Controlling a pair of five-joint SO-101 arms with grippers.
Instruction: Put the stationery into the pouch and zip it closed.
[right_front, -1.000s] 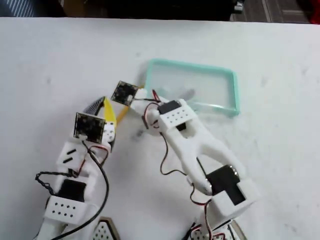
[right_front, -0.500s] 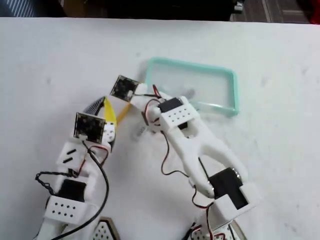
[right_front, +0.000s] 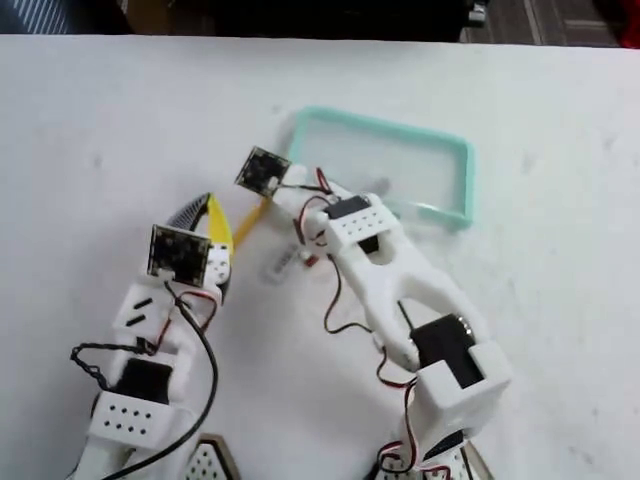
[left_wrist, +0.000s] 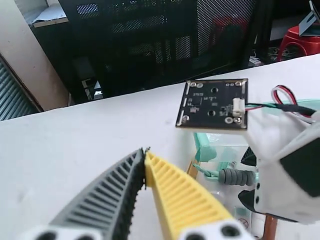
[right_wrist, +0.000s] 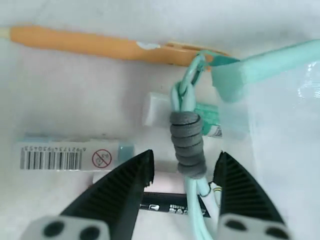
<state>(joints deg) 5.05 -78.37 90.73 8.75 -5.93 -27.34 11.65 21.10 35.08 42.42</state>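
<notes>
Pouch zip pull lies between parted fingers of right hand, ungripped; left hand pinched together, empty.

White arms, black motor blocks, black and red cables, ribbed grey and yellow jaws, seemingly bare circuit boards.

The white table carries the work area. Beyond its far edge stands a black mesh rack. A beige panel adjoins the rack.

Clear mint-rimmed pouch beside orange pen
</notes>
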